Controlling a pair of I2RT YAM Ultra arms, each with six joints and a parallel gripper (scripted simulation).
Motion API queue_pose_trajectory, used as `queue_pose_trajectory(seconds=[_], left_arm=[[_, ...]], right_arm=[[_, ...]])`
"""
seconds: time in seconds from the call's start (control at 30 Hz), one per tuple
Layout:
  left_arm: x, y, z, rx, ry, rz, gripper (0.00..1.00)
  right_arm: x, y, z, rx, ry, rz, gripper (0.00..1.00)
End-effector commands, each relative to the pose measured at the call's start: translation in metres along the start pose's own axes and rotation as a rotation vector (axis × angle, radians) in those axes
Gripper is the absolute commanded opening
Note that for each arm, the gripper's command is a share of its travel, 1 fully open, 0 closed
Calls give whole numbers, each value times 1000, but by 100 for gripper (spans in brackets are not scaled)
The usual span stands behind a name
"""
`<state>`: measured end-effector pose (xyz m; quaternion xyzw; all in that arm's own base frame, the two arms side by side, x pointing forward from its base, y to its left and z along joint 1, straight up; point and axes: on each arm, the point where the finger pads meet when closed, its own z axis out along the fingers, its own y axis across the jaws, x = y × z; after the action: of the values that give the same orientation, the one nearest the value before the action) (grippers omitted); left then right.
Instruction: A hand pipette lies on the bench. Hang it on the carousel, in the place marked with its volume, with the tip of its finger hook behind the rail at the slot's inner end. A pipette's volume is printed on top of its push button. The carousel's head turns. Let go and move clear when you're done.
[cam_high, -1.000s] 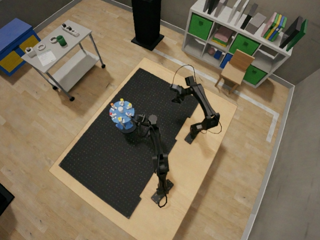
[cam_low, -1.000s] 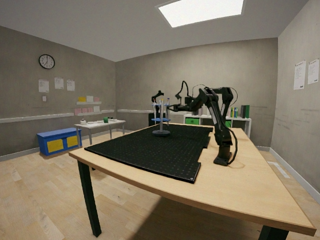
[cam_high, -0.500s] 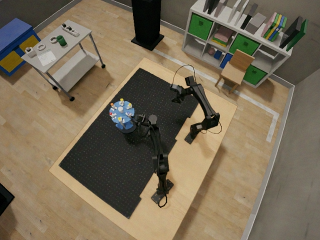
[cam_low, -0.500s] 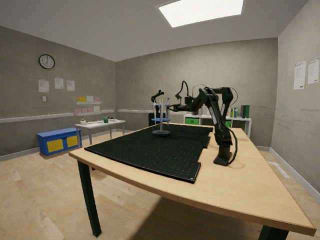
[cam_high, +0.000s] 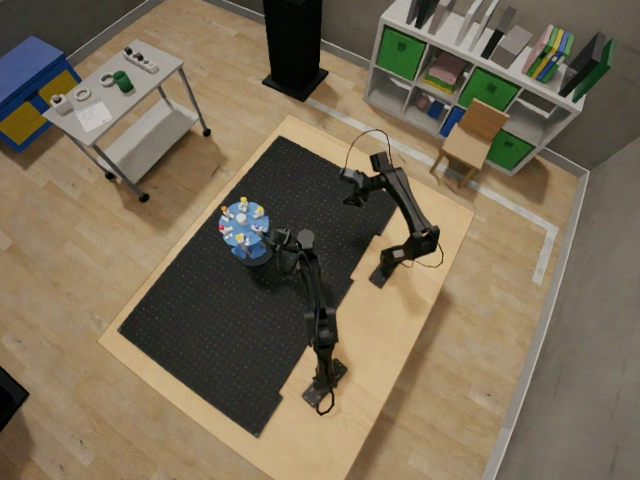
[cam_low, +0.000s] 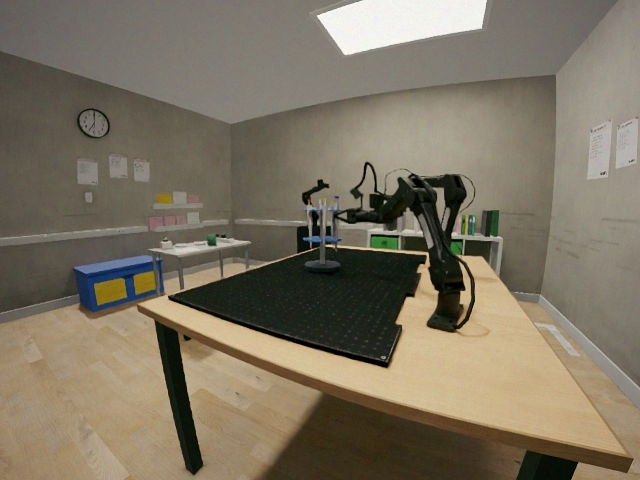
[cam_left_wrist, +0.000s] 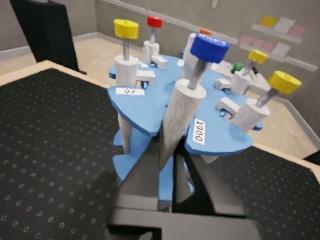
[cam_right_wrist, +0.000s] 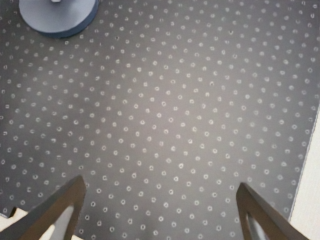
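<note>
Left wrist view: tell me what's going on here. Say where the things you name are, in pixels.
The left arm's fingers are closed on the blue-topped pipette (cam_left_wrist: 182, 107), held nearly upright at the edge of the blue carousel (cam_high: 232, 223) (cam_low: 330, 239) (cam_left_wrist: 150, 102), by the slot beside the 1000 label (cam_left_wrist: 199, 132). The right arm's open fingers hold nothing, above the black perforated mat (cam_high: 206, 310) (cam_low: 289, 304) (cam_right_wrist: 165, 125).

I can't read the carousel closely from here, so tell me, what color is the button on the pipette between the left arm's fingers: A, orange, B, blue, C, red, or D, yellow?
B: the left wrist view shows a blue push button atop the pale pipette that the left fingers are closed on.
</note>
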<state>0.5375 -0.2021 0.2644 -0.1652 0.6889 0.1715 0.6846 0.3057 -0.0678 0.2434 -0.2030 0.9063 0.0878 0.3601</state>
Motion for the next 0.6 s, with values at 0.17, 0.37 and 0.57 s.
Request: queue_pose_trajectory(seconds=[0.17,0.37,0.57], left_arm=[[5,9,6,-40,-7,-22,12],[0,11,5,-40,-13,-34,12],[0,11,5,-40,-13,-34,12]], right_arm=[[-8,-3,-5,12,-32,-18,100],[-8,-3,-5,12,-32,-18,100],[-8,-3,-5,12,-32,-18,100]])
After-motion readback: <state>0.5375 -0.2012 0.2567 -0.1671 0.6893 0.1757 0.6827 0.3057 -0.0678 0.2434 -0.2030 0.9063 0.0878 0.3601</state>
